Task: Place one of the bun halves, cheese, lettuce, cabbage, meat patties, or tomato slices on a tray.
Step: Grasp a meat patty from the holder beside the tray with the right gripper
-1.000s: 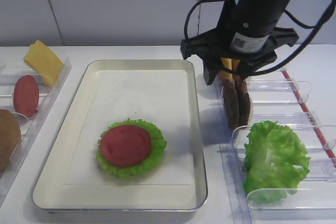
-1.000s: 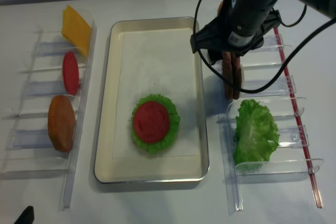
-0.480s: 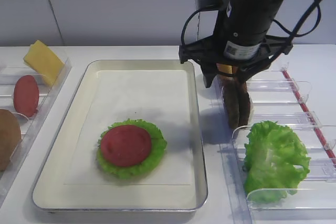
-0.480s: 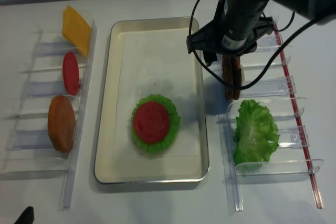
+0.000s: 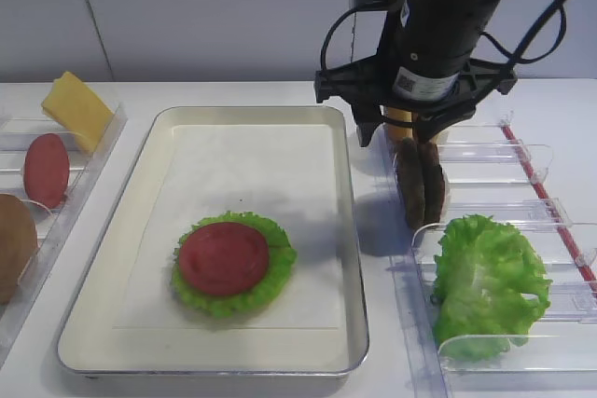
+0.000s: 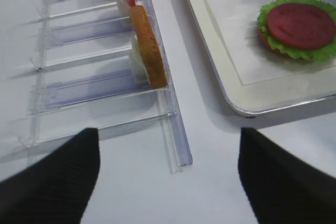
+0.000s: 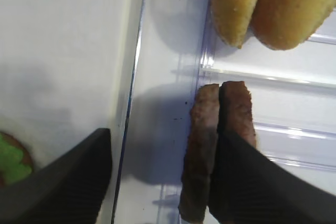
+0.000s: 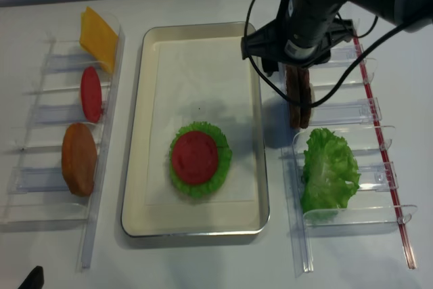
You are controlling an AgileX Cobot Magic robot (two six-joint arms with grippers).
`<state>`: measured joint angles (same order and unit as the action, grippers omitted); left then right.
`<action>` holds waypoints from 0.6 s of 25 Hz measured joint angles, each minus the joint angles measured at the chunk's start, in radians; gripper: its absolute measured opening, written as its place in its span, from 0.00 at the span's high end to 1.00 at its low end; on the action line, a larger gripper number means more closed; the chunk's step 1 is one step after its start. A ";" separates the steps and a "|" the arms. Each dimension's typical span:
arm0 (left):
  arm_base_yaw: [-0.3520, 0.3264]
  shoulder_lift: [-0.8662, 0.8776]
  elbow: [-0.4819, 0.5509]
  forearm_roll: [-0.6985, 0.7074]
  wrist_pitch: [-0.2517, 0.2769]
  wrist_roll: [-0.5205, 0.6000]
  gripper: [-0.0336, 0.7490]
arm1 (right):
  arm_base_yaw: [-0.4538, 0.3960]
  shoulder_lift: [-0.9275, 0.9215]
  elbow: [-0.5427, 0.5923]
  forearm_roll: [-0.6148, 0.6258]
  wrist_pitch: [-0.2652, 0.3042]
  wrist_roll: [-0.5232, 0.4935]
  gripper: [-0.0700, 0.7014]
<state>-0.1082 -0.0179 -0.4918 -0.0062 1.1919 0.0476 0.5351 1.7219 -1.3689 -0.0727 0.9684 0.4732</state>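
The cream tray (image 5: 345, 230) holds a tomato slice (image 5: 224, 258) lying on lettuce (image 5: 280, 253). Two dark meat patties (image 5: 420, 188) stand on edge in the right clear holder. My right gripper (image 7: 163, 182) hangs open just above them. In the right wrist view the left patty (image 7: 202, 150) lies between the fingers, and the right finger (image 7: 262, 182) covers part of the other patty. Two bun halves (image 7: 262, 3) stand in the slot beyond. My left gripper (image 6: 168, 182) is open over bare table, next to the left holder, and holds nothing.
The left holder (image 8: 40, 167) carries cheese (image 8: 98, 30), a tomato slice (image 8: 91, 94) and a bun half (image 8: 79, 159). More lettuce (image 8: 328, 167) fills the right holder's (image 8: 379, 109) near slots. A red strip (image 8: 382, 153) runs along that holder's outer side.
My right gripper has levelled out and shifted slightly left above the patties, with its jaws equally wide. Nothing else has moved.
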 joint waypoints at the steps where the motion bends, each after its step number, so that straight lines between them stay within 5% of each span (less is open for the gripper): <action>1: 0.000 0.000 0.000 0.000 0.000 0.000 0.30 | 0.000 0.001 -0.002 0.002 -0.002 0.000 0.28; 11: 0.000 0.000 0.000 0.000 0.000 0.000 0.30 | 0.000 0.066 -0.009 0.004 -0.002 0.001 0.29; 15: 0.000 0.000 0.000 0.000 0.000 0.000 0.30 | 0.000 0.076 -0.009 0.000 0.014 0.001 0.39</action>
<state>-0.1082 -0.0179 -0.4918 -0.0062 1.1919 0.0476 0.5351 1.7977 -1.3780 -0.0730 0.9821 0.4739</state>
